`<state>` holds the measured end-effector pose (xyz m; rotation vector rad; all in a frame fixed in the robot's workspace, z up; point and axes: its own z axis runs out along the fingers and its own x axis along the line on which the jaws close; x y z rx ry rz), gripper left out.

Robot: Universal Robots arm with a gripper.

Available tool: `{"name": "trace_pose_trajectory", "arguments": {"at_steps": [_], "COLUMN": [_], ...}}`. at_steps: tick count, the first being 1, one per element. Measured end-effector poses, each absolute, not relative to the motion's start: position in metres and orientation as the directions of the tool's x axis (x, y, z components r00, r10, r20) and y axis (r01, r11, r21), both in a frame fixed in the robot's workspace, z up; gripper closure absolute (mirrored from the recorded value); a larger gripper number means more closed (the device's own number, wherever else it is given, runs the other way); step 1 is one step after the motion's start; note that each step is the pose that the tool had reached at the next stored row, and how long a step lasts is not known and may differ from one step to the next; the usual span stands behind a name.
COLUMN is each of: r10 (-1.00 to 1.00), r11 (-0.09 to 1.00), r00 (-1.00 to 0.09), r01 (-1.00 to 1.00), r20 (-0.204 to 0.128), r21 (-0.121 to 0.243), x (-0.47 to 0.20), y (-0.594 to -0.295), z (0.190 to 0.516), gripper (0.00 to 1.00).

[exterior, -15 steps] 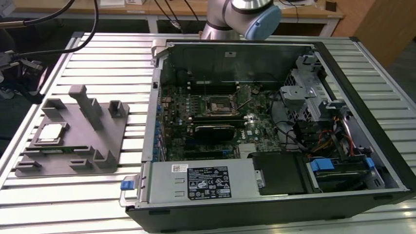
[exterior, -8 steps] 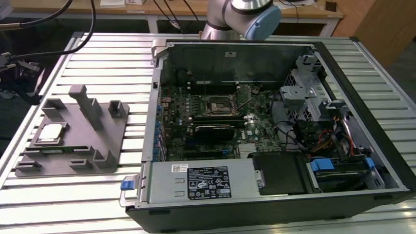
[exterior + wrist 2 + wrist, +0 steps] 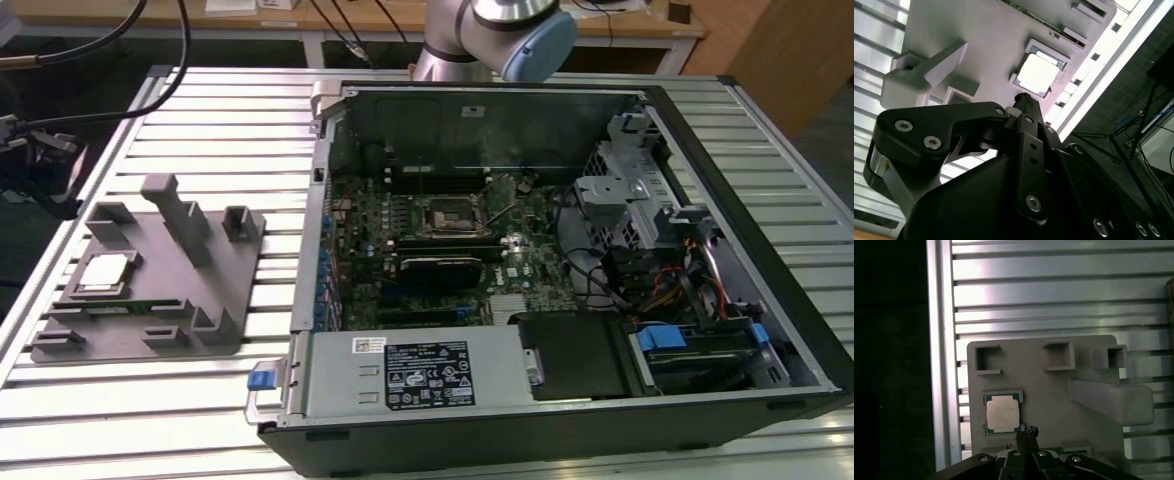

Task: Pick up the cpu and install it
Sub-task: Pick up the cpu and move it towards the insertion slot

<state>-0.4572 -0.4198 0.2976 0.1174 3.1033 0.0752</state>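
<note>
The cpu (image 3: 104, 272) is a small silver square lying flat in a recess at the exterior view's left end of the grey tray (image 3: 150, 300). Both wrist views look down on the cpu (image 3: 1002, 413) (image 3: 1038, 75) in its pocket of the tray (image 3: 1046, 390) (image 3: 979, 35). My gripper (image 3: 1030, 432) (image 3: 1021, 99) hangs above the tray, its narrow dark fingertips together beside the chip's edge and apart from it, holding nothing. The motherboard's square socket (image 3: 447, 215) sits inside the open computer case.
The open computer case (image 3: 747, 230) lies on the slatted aluminium table (image 3: 214, 130) at the exterior view's right, its power supply (image 3: 414, 370) at the front. Upright grey blocks (image 3: 180, 215) (image 3: 1114, 400) rise from the tray near the chip. The arm's base (image 3: 494, 35) stands behind the case.
</note>
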Motion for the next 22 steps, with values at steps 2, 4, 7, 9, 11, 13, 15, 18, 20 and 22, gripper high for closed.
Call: {"name": "trace_pose_trajectory", "arguments": {"at_steps": [2,4,7,9,11,13,15,18,20,22], "r10": [0.076,0.076,0.076,0.076,0.076,0.076,0.076,0.076,0.076,0.076], "r11": [0.996,0.996,0.996,0.996,0.996,0.996,0.996,0.996,0.996,0.996], "r00": [-0.997,-0.997,-0.997,-0.997,-0.997,-0.997,-0.997,-0.997,-0.997,-0.997], "r01": [0.075,0.075,0.075,0.075,0.075,0.075,0.075,0.075,0.075,0.075], "r20": [-0.033,-0.033,-0.033,-0.033,-0.033,-0.033,-0.033,-0.033,-0.033,-0.033], "r21": [0.05,0.05,0.05,0.05,0.05,0.05,0.05,0.05,0.05,0.05], "x": [-0.459,-0.46,-0.461,-0.461,-0.462,-0.463,-0.464,-0.464,-0.464,-0.464], "y": [-0.42,-0.42,-0.42,-0.42,-0.42,-0.42,-0.42,-0.421,-0.421,-0.422], "z": [0.296,0.294,0.291,0.289,0.287,0.285,0.283,0.28,0.278,0.277], "gripper": [0.89,0.89,0.89,0.89,0.89,0.89,0.89,0.89,0.89,0.89]}}
